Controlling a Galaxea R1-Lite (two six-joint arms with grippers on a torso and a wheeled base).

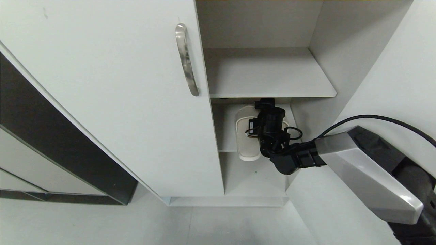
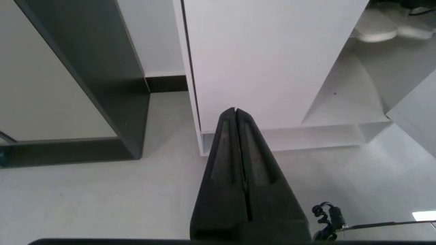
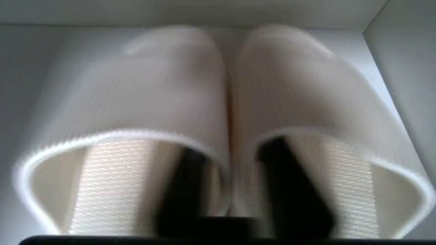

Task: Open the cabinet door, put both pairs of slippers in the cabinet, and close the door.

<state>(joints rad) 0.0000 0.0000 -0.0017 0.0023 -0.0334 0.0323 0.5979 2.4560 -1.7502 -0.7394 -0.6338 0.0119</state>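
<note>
Right claw (image 1: pixel 266 112): it is opening to release the pair of slippers (image 1: pixel 244 136). In the right wrist view one dark finger (image 3: pixel 184 194) sits inside each slipper opening, releasing the two inner walls.
Slippers: the white pair (image 3: pixel 177 88) lies side by side with the slippers touching, at the middle shelf (image 1: pixel 223 131) of the cabinet (image 1: pixel 265 73). It is below the upper shelf and above the bottom board (image 1: pixel 255 177). I cannot tell whether the soles rest on the shelf.
Key relation: the long axis of the pair runs straight into the cabinet, toes to the back wall and heels toward the robot, in line with the claw. The heels seem to jut a little past the shelf's front edge, so a push farther in looks wise.
Left claw (image 2: pixel 235 170): its fingers are pressed together and hold nothing. It is low and outside the cabinet, facing the foot of the closed left door (image 1: pixel 102 85), with the slippers (image 2: pixel 381 26) well apart from it.
Nearer arm: the right.
Doors: the left door with its metal handle (image 1: pixel 186 59) is closed, and the right door (image 1: pixel 402 68) is swung open.
Stage: judged to be placing one pair, but whether it is the first or second pair I cannot tell. The door is not yet closed.
</note>
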